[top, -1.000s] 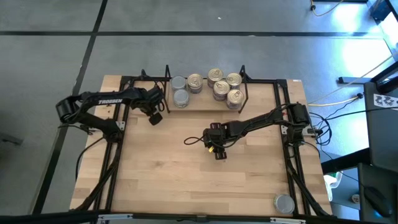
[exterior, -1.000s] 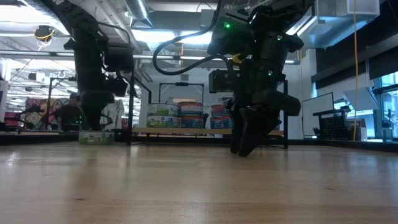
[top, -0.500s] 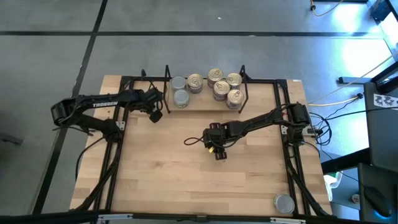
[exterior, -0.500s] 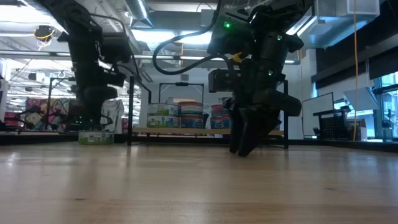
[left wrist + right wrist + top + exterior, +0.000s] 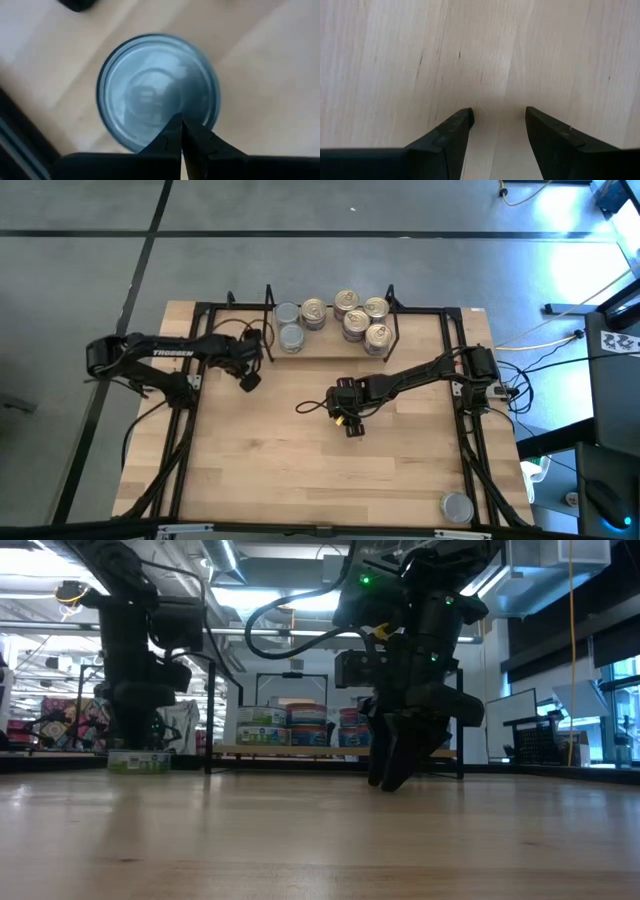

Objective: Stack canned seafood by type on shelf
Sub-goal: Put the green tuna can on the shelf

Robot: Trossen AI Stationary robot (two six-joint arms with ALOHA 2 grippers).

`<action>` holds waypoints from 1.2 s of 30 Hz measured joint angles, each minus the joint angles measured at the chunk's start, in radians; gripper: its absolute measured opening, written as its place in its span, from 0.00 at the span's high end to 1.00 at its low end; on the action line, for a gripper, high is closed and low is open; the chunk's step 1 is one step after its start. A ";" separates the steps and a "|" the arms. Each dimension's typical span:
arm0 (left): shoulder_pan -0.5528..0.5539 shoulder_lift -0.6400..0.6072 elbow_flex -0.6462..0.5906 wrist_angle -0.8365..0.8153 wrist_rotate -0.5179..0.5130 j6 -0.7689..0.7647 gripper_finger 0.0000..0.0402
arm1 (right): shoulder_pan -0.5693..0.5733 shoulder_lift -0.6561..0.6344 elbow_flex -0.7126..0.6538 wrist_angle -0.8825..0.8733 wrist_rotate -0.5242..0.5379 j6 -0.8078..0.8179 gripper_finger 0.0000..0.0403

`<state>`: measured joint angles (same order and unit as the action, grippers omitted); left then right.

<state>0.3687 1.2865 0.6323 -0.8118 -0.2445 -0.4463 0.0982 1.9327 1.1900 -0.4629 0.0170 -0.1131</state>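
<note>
Silver-lidded tins (image 5: 290, 325) and gold-lidded tins (image 5: 358, 320) stand on the wood base of the shelf (image 5: 320, 352) at the table's far edge. One more tin of the canned seafood, with a silver lid (image 5: 150, 85) and a green label (image 5: 138, 762), stands on the table left of the shelf. My left gripper (image 5: 248, 380) is shut above it and hides it in the high view. At mid-table my right gripper (image 5: 352, 428) points down, open, with only bare wood between its fingers (image 5: 455, 127). My left gripper has its shut fingertips (image 5: 175, 131) on the tin's lid, just inside the rim (image 5: 200, 125). The fingers come from above, pointing steeply down. The tin stands upright with its bottom on the table.
A lone silver-lidded tin (image 5: 457, 506) sits at the near right corner. Black rails (image 5: 190, 410) run along the table's left, right and far sides. Bare wood lies between the two grippers and toward the near edge.
My left gripper has moved toward the table's near edge and rolled about its own axis, staying shut. The green-labelled tin under it has slid along the table with it, upright. My right arm has kept still.
</note>
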 joint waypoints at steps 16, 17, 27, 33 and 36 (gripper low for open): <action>-0.420 0.045 -0.007 0.356 0.157 -0.187 1.00 | 0.000 0.000 0.000 -0.001 0.001 0.003 0.52; -0.436 0.068 -0.006 0.393 0.153 -0.194 1.00 | 0.000 0.000 0.000 -0.001 0.001 0.003 0.52; -0.523 0.330 0.029 0.844 0.132 -0.198 1.00 | 0.000 0.000 0.001 0.016 -0.022 0.079 0.52; -0.539 0.397 0.150 0.843 0.115 -0.072 1.00 | 0.046 -0.080 0.000 -0.112 -0.029 0.076 0.52; -0.557 0.387 0.225 0.758 0.106 0.012 1.00 | 0.090 -0.108 0.001 -0.090 -0.025 0.044 0.52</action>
<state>-0.1883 1.6735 0.8575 -0.0538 -0.1389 -0.4340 0.1884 1.8244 1.1912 -0.5532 -0.0079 -0.0692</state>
